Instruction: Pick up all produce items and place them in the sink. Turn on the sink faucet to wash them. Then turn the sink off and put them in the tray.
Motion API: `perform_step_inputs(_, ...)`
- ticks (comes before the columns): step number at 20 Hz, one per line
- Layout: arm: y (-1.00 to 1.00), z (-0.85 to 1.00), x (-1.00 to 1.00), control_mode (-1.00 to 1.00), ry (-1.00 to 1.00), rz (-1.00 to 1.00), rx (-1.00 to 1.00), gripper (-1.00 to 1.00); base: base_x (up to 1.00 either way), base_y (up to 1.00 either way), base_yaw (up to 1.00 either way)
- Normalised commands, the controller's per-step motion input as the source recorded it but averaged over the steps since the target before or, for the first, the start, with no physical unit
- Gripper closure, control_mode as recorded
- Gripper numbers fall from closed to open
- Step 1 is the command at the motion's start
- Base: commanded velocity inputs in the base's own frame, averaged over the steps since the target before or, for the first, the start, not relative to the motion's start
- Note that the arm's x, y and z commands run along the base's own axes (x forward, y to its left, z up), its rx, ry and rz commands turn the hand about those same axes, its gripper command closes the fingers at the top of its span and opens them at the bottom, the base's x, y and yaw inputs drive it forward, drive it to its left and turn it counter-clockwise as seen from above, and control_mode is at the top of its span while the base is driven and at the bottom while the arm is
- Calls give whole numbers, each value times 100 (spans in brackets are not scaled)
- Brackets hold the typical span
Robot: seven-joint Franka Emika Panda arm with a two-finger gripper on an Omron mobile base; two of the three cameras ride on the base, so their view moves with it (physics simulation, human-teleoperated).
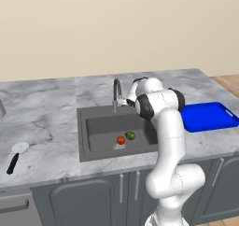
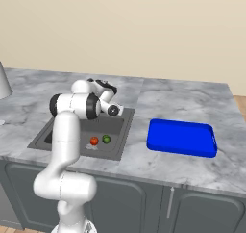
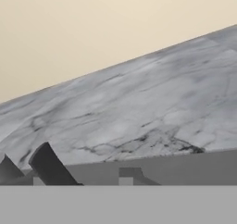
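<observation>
Two produce items lie close together on the floor of the sink (image 1: 95, 127) near its front: a red-orange one (image 1: 121, 139) (image 2: 94, 141) and a green one (image 1: 130, 135) (image 2: 106, 139). The sink faucet (image 1: 116, 90) rises at the basin's back rim. My gripper (image 1: 122, 101) hangs right beside the faucet's base on its right, above the sink's back edge. In the hand view the gripper (image 3: 27, 171) shows its two tips apart with the dark faucet lever reaching in between them, facing the marble counter and wall. The blue tray (image 1: 205, 116) (image 2: 181, 137) lies bare on the counter to the right of the sink.
A black-handled utensil with a white head (image 1: 16, 155) lies on the counter far left of the sink. A pale object (image 2: 2, 83) stands at the left edge. My own arm crosses the sink's right half.
</observation>
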Motion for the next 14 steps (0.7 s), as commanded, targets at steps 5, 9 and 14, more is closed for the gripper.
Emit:
perform_step_inputs(5, -66, -30, 0, -100, 8, -4, 6, 100, 0, 0, 0)
perform_step_inputs(9, -67, -32, 0, -100, 8, -4, 6, 100, 0, 0, 0)
perform_step_inputs(14, -67, -34, 0, -100, 7, -4, 7, 100, 0, 0, 0)
